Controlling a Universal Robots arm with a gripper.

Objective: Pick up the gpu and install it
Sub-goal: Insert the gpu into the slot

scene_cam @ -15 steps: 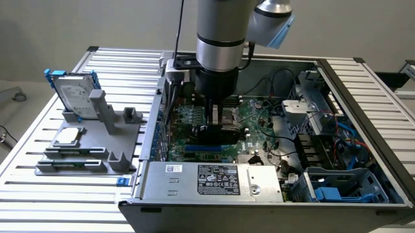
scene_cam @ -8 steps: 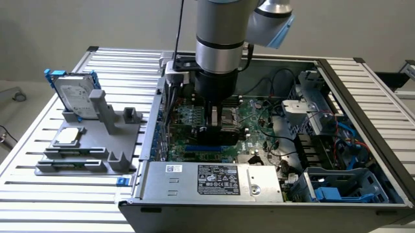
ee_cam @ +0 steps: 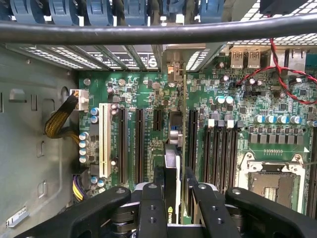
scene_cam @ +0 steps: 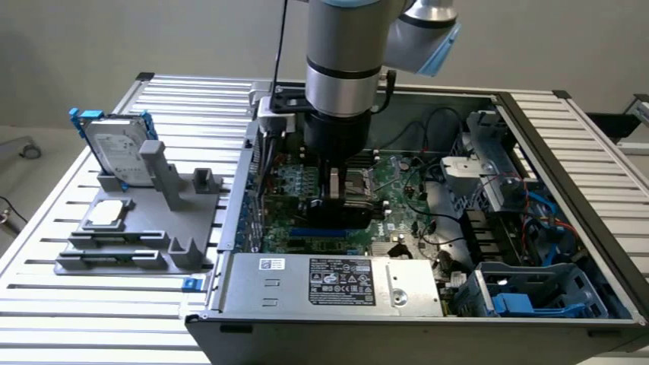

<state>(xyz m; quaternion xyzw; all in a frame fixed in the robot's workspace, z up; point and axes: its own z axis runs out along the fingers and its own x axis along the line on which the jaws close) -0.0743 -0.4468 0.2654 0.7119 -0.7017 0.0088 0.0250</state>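
Inside case (scene_cam: 406,338), we see tool (ee_cam: 173,186) clamped on gpu (ee_cam: 174,144). Card edge-on directly beneath tool, long axis parallel to motherboard slots (ee_cam: 138,144). Seating unclear.

- Behind your workspace stands a plain grey wall (scene_cam: 152,38), softly and evenly lit.
- Your work surface is a silver table (scene_cam: 61,304) of ribbed aluminium slats, and the ribs catch bright light.
- Past the table's edge on the exterior view's left you see pale floor (scene_cam: 20,179), with a small caster wheel (scene_cam: 30,150) resting on it.
- At the exterior view's right, a dark block (scene_cam: 609,122) sits just beyond the table.
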